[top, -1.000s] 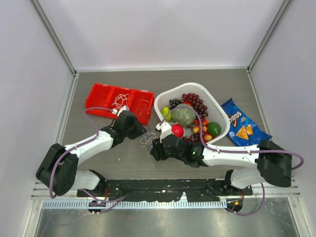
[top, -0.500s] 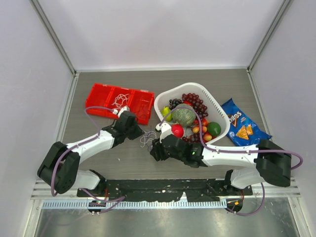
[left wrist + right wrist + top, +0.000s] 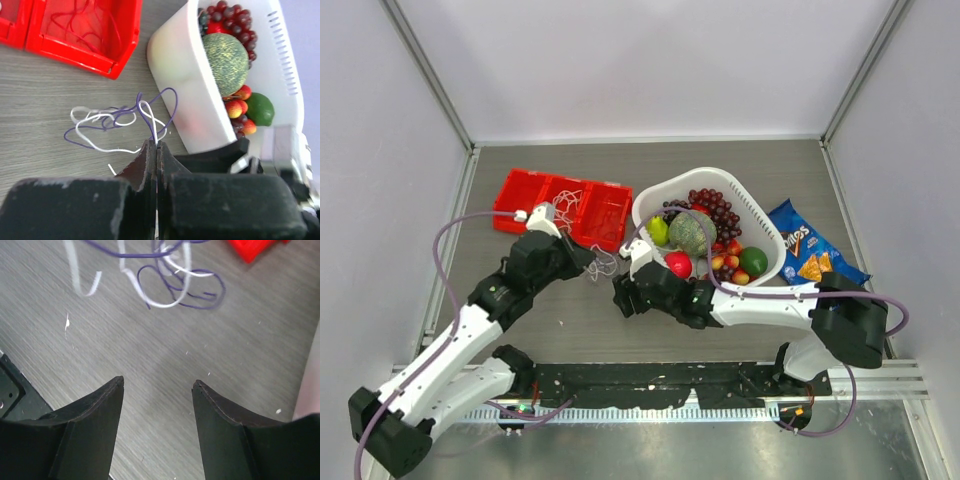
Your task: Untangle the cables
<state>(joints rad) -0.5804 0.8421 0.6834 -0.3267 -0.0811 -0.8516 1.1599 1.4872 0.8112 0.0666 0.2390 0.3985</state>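
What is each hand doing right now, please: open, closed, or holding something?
The left hand is closed, pinching the cables.
The right hand is open, holding nothing.

Top cam high at the near side, looking down; both wrist cams close over the table (image 3: 165,340), sharing the cables (image 3: 120,120)

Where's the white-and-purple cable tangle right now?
In the top view, the cable tangle sits left of centre, just in front of the red tray, beside the white basket, a strand pinched by the left tool.
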